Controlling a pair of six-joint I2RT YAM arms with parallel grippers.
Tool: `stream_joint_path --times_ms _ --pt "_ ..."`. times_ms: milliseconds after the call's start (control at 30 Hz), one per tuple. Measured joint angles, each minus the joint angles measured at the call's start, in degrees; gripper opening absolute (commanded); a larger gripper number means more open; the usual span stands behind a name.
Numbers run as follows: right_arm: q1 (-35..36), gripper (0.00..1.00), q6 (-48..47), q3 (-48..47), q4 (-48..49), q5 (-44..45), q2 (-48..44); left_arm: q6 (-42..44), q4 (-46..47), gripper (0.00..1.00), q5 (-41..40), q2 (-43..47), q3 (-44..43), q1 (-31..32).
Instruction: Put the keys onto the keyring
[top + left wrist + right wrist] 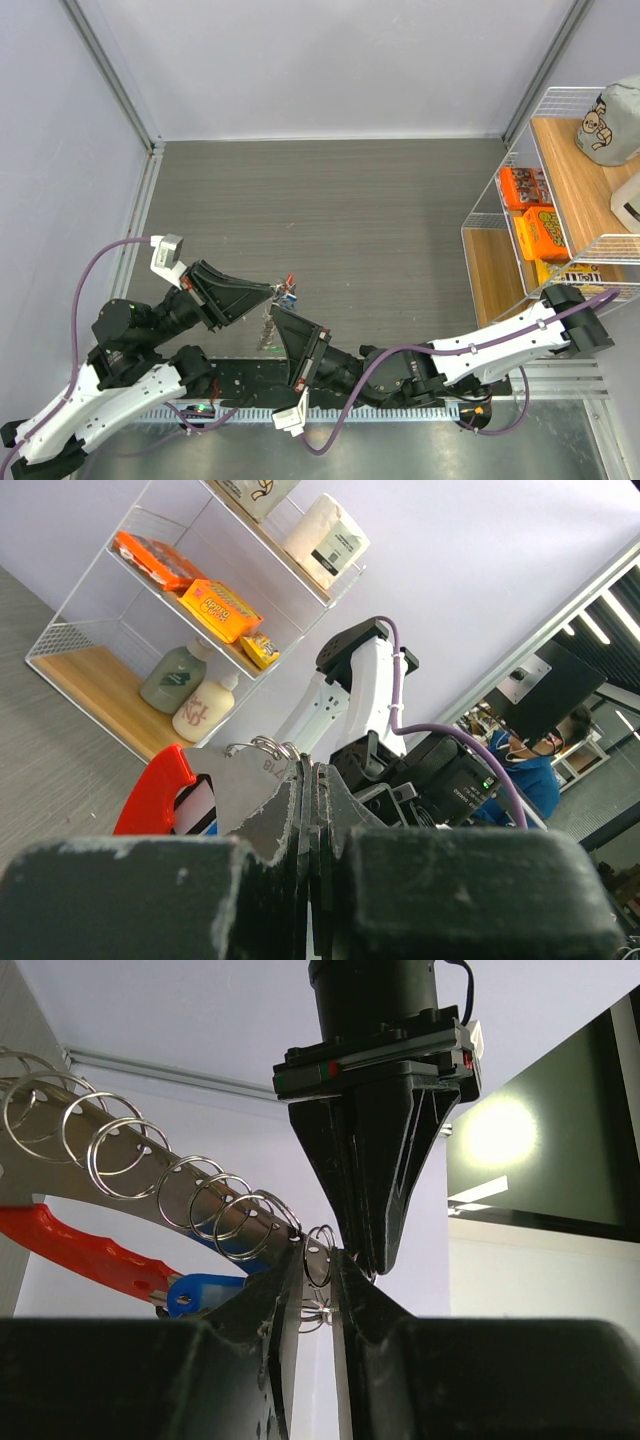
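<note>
The left gripper (368, 1258), closed on the ringed metal strip, points sideways at the keyring (318, 1250); the right gripper (318, 1275) clamps that ring from below, chain (130, 1150) trailing away.

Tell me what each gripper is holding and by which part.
Left gripper: the ringed metal strip, by its end. Right gripper: the keyring, by its end ring.

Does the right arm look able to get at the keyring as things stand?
Probably yes: the right tool has a ring of the keyring between its fingers; the left tool beside it blocks nothing.
</note>
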State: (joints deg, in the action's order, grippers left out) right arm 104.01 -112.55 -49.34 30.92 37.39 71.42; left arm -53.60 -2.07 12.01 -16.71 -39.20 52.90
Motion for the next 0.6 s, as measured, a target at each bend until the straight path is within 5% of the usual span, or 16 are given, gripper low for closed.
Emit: stream_joint_path --times_ms 167,267,600 --pt "0.00 0.18 -0.07 0.00 0.39 0.00 0.00 0.00 -0.04 0.00 0.00 0.15 0.00 0.00" --pt "0.00 0.06 -0.11 0.00 0.46 0.04 0.00 0.00 -0.07 0.00 0.00 0.31 0.00 0.00" --pt "0.48 0.05 -0.04 -1.53 -1.60 1.36 -0.02 0.22 -0.39 0.00 0.02 0.37 0.02 0.00"
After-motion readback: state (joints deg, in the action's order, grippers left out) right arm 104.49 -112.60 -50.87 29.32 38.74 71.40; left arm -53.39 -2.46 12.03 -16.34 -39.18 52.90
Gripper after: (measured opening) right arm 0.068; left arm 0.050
